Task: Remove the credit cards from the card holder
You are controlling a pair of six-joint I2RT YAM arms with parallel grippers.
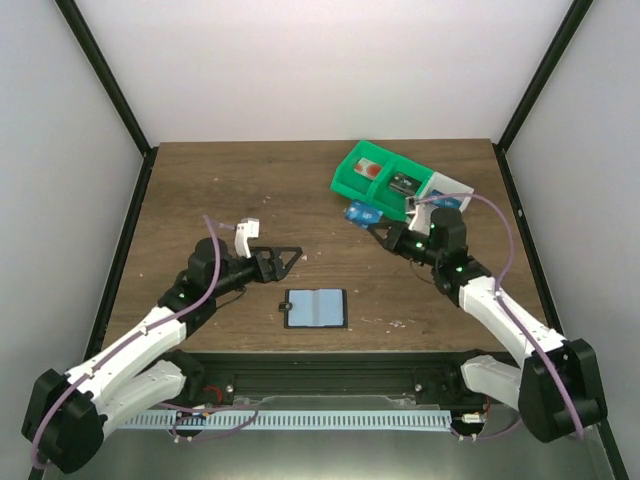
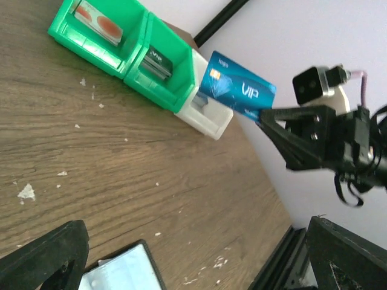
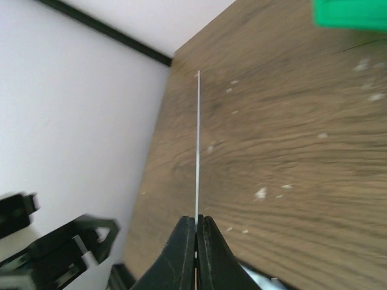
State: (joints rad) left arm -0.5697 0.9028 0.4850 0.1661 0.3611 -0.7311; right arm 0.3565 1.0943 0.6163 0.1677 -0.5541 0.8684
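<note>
Top view, card holder (image 1: 315, 308): lay open and flat at 6 o'clock on the table (image 1: 200, 190), between the two arms. We could not tell whether any card sat inside.
Top view, right gripper (image 1: 378, 228): at 2 o'clock, clamped on a blue card (image 1: 357, 213), just beside the bins (image 1: 345, 180).
Top view, left gripper (image 1: 285, 258): at 11 o'clock from the card holder, released, nothing in it.
Left wrist view, blue card: held clear of the table, its free corner near the white end compartment (image 2: 208, 118). The green compartments (image 2: 130, 60) each showed a card.
Right wrist view, grip: fingers (image 3: 181, 241) pinched tight on the blue card, seen edge-on.
Step, our judgement: carrying an extracted card to the bins.
Next move, our judgement: bring the card over the white compartment, lower it, then let go. The thin hold leaves little margin for slip.
</note>
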